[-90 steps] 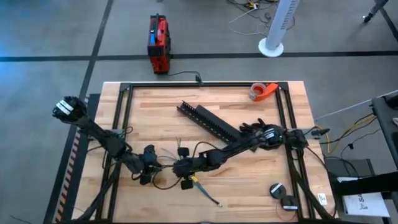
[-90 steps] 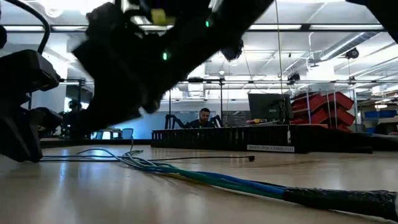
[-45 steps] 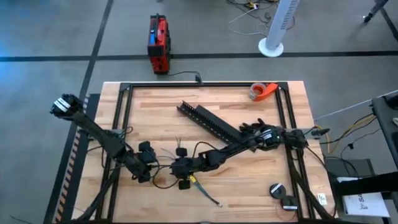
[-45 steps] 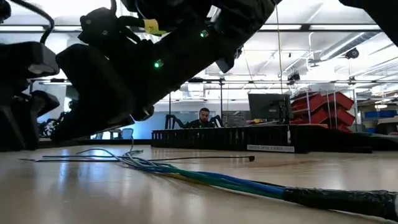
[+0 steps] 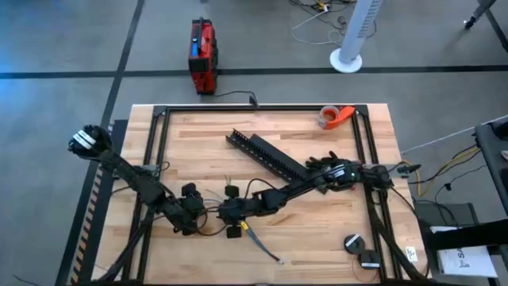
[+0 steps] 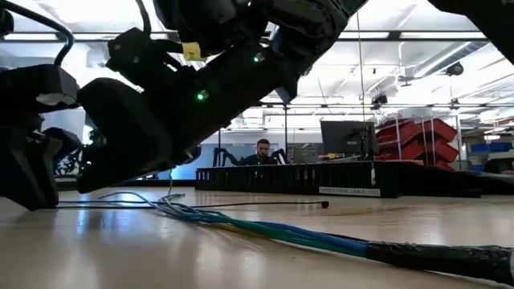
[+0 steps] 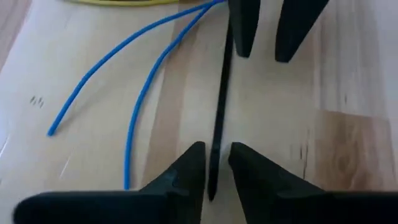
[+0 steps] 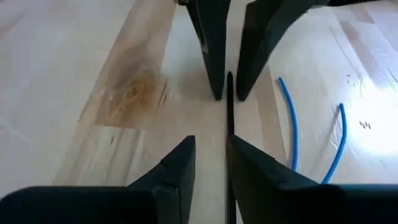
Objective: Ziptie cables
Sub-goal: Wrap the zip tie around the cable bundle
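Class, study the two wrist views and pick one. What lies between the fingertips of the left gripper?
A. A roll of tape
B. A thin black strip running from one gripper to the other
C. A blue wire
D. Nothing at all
B: in both wrist views a thin black strip runs from between the left gripper fingers to beside the right gripper fingers, while the blue wires lie off to one side.

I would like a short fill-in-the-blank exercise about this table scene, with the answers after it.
1. A thin black strip lies between the left gripper's jaws, on the bare ____ table.
2. The loose wire ends beside the strip are ____.
3. The tape roll lies near the table's far ____ corner.

Answers: wooden; blue; right
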Controlling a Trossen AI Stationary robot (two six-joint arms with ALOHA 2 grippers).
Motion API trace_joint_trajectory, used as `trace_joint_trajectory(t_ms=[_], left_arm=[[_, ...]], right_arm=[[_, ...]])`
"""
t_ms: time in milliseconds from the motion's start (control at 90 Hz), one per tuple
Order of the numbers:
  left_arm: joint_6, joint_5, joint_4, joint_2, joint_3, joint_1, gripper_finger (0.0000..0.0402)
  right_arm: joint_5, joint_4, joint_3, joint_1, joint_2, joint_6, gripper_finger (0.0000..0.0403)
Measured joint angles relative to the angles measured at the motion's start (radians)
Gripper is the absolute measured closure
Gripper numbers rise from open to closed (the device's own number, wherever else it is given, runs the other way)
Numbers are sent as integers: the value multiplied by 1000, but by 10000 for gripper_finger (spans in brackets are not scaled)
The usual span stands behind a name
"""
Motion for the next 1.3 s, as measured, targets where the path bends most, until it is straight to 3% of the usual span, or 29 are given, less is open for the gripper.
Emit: trace_joint_trajectory(t_ms=[89,344,678,989,1144,1300], left_arm=[[-3,11,1,-4,-1,1,395],[34,21,-33,-94,22,1,401],[137,11,-20,-157,64,0,401],[129,7,-20,-153,63,0,401],[111,59,-21,-153,59,0,401],[59,61,-47,-153,55,-1,396]], right_arm=[[27,1,0,-1,0,6,341],[27,0,0,-5,0,2,352],[-9,-17,0,-5,0,-11,310],[-22,-46,0,-3,0,-50,292],[-35,-88,0,-6,0,-39,288],[-40,-88,-6,-12,0,-28,306]])
